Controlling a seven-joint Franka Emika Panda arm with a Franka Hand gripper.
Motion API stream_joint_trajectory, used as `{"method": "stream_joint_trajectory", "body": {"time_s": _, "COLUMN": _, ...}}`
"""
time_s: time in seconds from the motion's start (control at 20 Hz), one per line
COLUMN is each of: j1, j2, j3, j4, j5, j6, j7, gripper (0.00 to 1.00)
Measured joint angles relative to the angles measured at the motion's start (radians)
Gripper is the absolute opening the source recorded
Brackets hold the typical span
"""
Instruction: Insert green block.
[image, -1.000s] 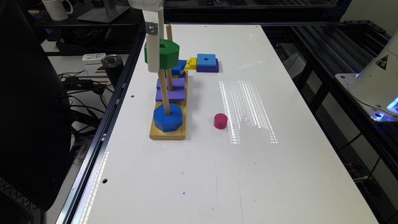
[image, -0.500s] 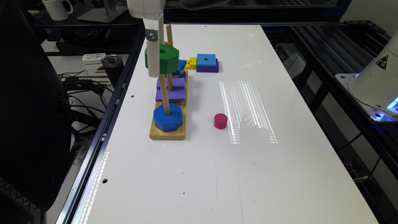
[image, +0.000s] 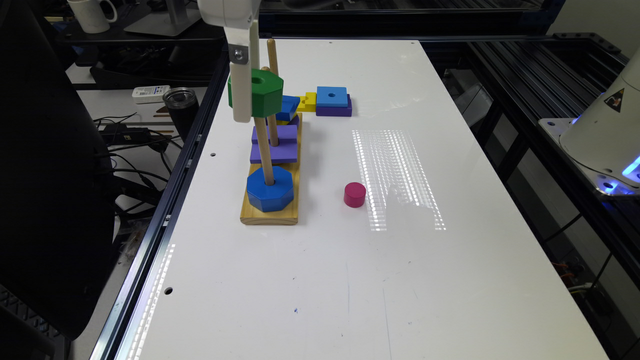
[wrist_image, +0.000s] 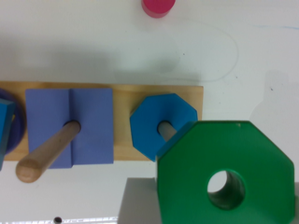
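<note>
In the upper left of the exterior view, the white pincer (image: 243, 97) comes down from the top edge and pinches the green block (image: 257, 93) by its sides. The block hangs in the air at the top of the nearest peg (image: 263, 150), well above the blue octagon (image: 270, 188) that sits at that peg's foot. The peg tip has not entered the block's hole.

In the wrist view the green block (wrist_image: 227, 175) fills the lower right, its round hole open and showing pale desk through it. The blue octagon (wrist_image: 161, 123) lies partly under it, with the peg (wrist_image: 166, 129) rising from its centre.

The wooden base (image: 270, 212) lies on the white desk (image: 350, 280) at centre left of the exterior view. A purple square (image: 275, 145) sits on the middle peg (image: 272, 90). A pink cylinder (image: 354, 194) stands on the desk to the base's right in the frame, apart from it. A blue square on a purple one (image: 332, 100) lies higher in the frame, near the base's far end.
</note>
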Motion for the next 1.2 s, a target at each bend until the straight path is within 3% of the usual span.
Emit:
{"method": "stream_joint_trajectory", "body": {"time_s": 0.35, "j1": -0.001, "j2": 0.017, "j3": -0.002, "j4": 0.003, "j5": -0.0049, "j6": 0.008, "j7": -0.001, "gripper": 0.00}}
{"method": "stream_joint_trajectory", "body": {"time_s": 1.2, "j1": 0.001, "j2": 0.019, "j3": -0.002, "j4": 0.004, "j5": -0.0061, "j6": 0.009, "j7": -0.001, "gripper": 0.00}}
